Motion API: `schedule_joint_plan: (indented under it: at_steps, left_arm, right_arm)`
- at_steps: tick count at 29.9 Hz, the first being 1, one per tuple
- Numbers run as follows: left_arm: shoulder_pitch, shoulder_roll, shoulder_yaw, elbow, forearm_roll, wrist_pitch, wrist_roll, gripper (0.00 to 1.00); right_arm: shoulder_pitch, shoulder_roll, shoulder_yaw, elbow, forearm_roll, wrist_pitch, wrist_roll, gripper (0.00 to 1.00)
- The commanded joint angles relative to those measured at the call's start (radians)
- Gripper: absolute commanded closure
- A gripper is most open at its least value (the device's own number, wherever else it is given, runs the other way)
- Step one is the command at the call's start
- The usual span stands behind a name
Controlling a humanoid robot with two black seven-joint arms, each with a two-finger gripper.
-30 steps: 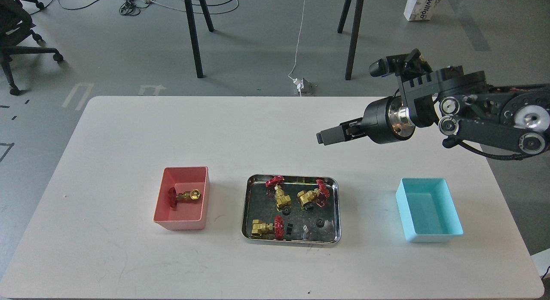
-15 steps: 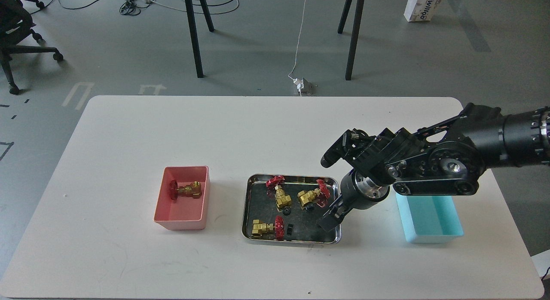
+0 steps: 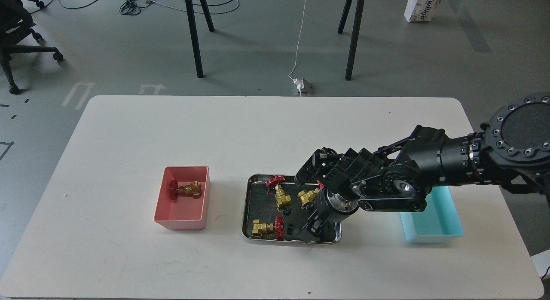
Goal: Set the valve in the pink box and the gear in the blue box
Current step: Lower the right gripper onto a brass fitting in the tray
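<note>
A brass valve with a red handwheel [image 3: 185, 189] lies in the pink box [image 3: 180, 216] at the left. Three more valves lie in the steel tray [image 3: 245, 209]: one at the back middle [image 3: 281, 196], one partly behind my arm [image 3: 307, 197], one at the front left [image 3: 266, 228]. Small black gears lie in the tray near its middle [image 3: 286, 212] and front [image 3: 289, 229]. My right gripper [image 3: 310, 231] points down into the tray's front right part; its dark fingers cannot be told apart. The blue box [image 3: 438, 225] at the right is partly hidden by my right arm. The left gripper is out of view.
The white table [image 3: 129, 132] holds the two boxes and the tray in a row near its front. My right arm [image 3: 429, 171] stretches from the right edge over the blue box. Chair and table legs and cables stand on the floor beyond.
My right arm has swung down from above the table's back right and reached left into the tray; the gripper has moved from the tray's right edge to its front right part.
</note>
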Motion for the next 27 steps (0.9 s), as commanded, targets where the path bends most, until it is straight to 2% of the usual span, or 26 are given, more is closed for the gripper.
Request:
schedule_joint_plan:
  at_steps: [1,9,14,19,27]
  left_arm:
    - [0.0,-0.005,0.041,-0.012,-0.001,0.007,-0.023,0.05]
    - [-0.006,-0.024,0.041,-0.015,-0.004,0.007,-0.025,0.05]
    - [-0.009,-0.027,0.04,-0.015,-0.004,0.008,-0.023,0.05]
    - [-0.014,-0.025,0.04,-0.015,-0.006,0.007,-0.023,0.05]
    - [-0.015,-0.018,0.04,-0.015,-0.007,0.007,-0.023,0.05]
  right_arm:
    - [-0.014,0.001,0.0,-0.031,0.0,0.0,0.0,0.11]
    - [-0.03,0.001,-0.002,-0.032,0.0,0.0,0.001,0.13]
    - [-0.036,0.001,-0.017,-0.051,0.0,0.0,0.001,0.21]
    - [-0.051,0.001,-0.022,-0.086,0.001,-0.001,0.001,0.21]
    - [-0.061,0.001,-0.022,-0.091,0.006,-0.001,0.001,0.29]
